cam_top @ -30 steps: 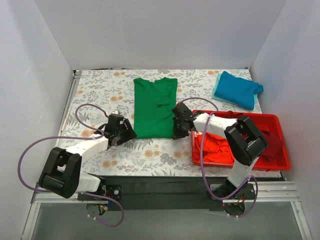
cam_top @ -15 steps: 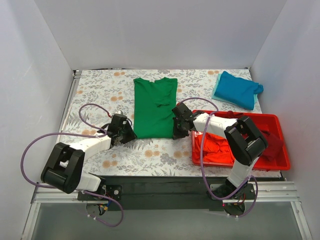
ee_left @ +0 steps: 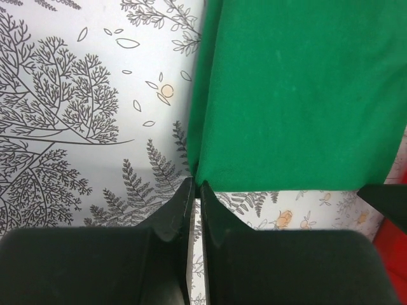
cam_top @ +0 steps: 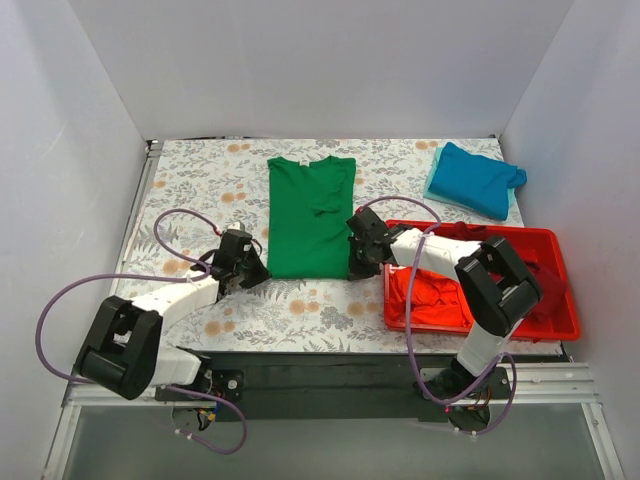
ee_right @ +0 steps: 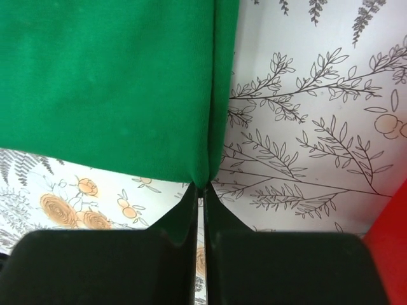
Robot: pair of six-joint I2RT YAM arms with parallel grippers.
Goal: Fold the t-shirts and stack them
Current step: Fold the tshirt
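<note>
Green t-shirt [cam_top: 310, 215] lies flat on the bench [cam_top: 195, 180], folded into a long strip, collar at the far end. Left gripper [cam_top: 260, 274]: fingers pressed together, pinching the near-left hem corner. Right gripper [cam_top: 353, 271]: likewise closed on the near-right hem corner. Teal t-shirt [cam_top: 478, 178] sits folded, far right. Red tray [cam_top: 565, 318], near right, holds orange-red t-shirt [cam_top: 425, 295] and maroon t-shirt [cam_top: 545, 285], both crumpled.

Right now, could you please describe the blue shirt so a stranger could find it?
Find the red tray at the right. Just beyond it, in the far corner, lies the blue shirt, a folded bundle, unlike the flat green shirt.
</note>
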